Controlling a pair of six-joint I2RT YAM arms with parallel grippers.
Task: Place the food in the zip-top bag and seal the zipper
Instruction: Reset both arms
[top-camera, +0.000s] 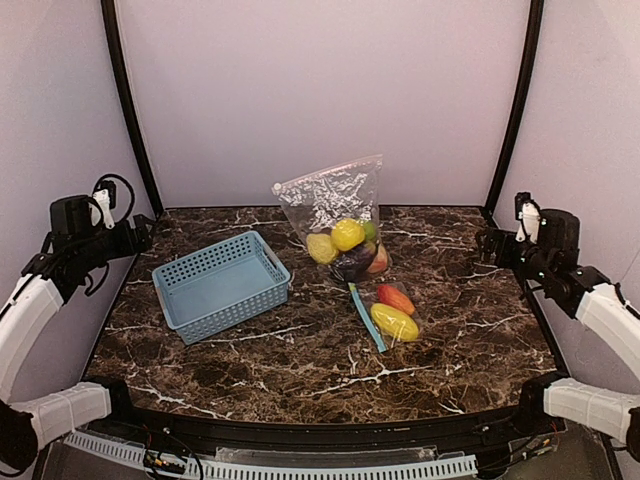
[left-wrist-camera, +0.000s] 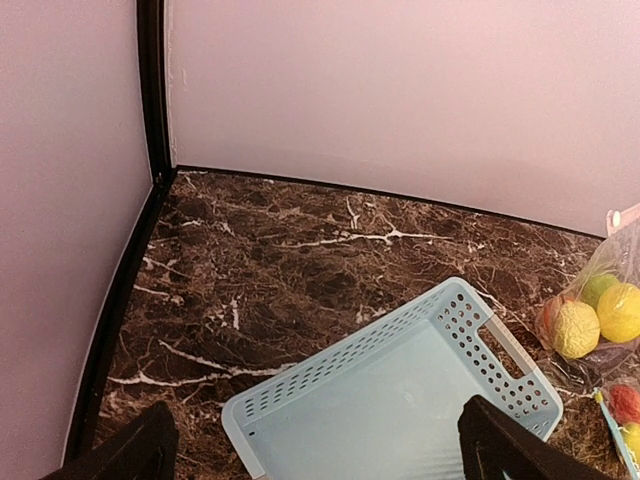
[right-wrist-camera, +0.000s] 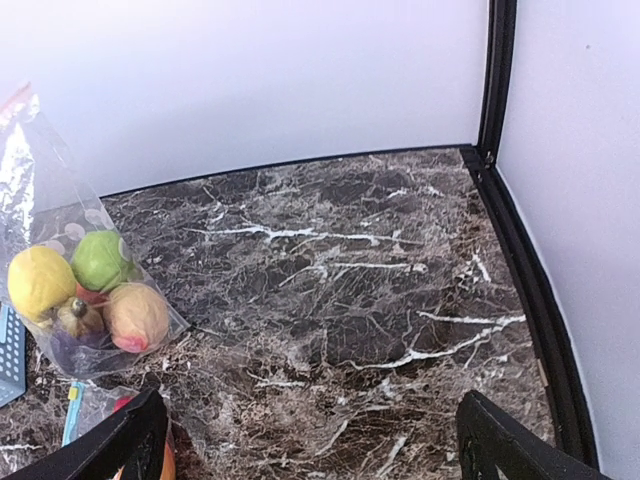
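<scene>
Hanging back at either side of the table (top-camera: 300, 380), the left claw (left-wrist-camera: 320, 455) and right claw (right-wrist-camera: 310, 450) both have their fingers spread wide with nothing between them, likely parked clear of the work. Most of the food (top-camera: 348, 245) sits bunched inside the clear bag (top-camera: 330, 195), whose crinkled far end stands up. A red piece (top-camera: 395, 298) and a yellow lemon (top-camera: 394, 322) lie just beside the blue zipper strip (top-camera: 367, 318). Whether plastic covers them I cannot tell, so sealing may be premature.
</scene>
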